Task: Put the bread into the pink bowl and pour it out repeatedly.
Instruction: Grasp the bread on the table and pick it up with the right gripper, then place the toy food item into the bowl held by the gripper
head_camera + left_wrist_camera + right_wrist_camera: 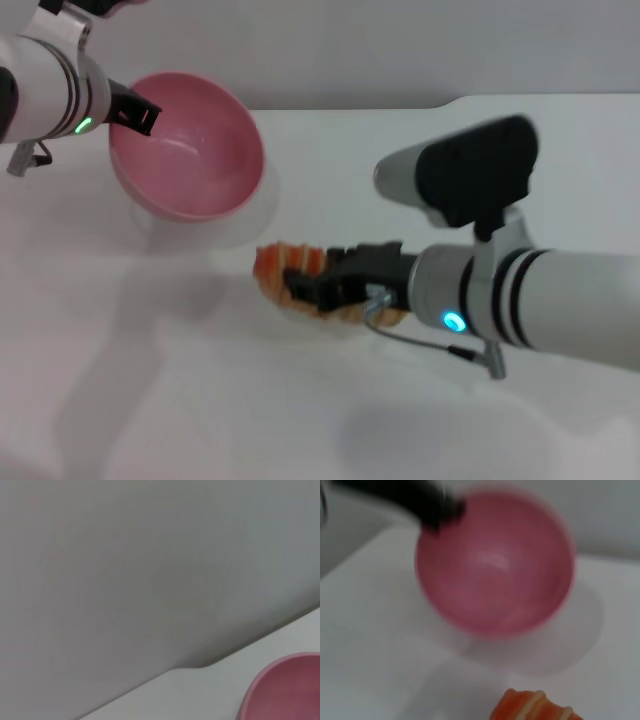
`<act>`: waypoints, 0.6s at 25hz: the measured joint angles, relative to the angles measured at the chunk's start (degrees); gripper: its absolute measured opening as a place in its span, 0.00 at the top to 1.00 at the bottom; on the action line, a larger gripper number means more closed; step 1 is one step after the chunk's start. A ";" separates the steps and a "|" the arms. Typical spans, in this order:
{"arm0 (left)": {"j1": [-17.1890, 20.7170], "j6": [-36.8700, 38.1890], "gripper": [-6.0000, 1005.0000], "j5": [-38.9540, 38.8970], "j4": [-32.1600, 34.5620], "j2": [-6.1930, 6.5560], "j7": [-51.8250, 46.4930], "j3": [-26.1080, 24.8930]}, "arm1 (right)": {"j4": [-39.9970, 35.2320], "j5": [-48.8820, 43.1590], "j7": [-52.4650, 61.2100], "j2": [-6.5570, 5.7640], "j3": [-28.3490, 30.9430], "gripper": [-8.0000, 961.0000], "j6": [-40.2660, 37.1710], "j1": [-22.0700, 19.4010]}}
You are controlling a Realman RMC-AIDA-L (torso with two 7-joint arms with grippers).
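Bread [290,268] hung above the table [200,400], long axis 10-to-4 in our head view, our right end effector [308,285] closed around it. Our left end effector [140,115] gripped the empty, tilted pink bowl [190,150] at 11 o'clock.

White tabletop [200,400], plain grey wall [400,50] behind it, soft even light, faint shadows

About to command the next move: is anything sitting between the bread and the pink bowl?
Nothing visible. The right claw holds the bread above the white table. The left claw holds the empty pink bowl tilted toward it, with only bare tabletop between them.
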 joint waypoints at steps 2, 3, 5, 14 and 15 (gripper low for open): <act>0.05 0.07 0.95 0.02 -0.75 0.04 0.01 -0.15 | -4.46 -2.57 -0.33 0.07 1.05 0.40 1.89 -1.41; 0.14 0.07 0.95 0.03 -0.93 0.04 0.02 -0.16 | -6.53 -3.94 -0.35 0.10 1.41 0.41 2.87 -2.06; 0.28 0.07 0.95 0.01 -1.03 0.04 0.02 -0.12 | -10.75 -7.07 -0.37 0.18 2.34 0.43 4.87 -3.26; 0.28 -0.22 0.95 -5.69 0.23 -0.21 0.02 5.11 | -19.54 -13.55 -0.41 0.19 5.37 0.46 6.06 -3.71; 0.24 -0.22 0.95 -6.28 0.62 -0.22 -0.03 5.92 | -19.37 -13.57 -0.41 0.17 5.48 0.46 5.74 -3.51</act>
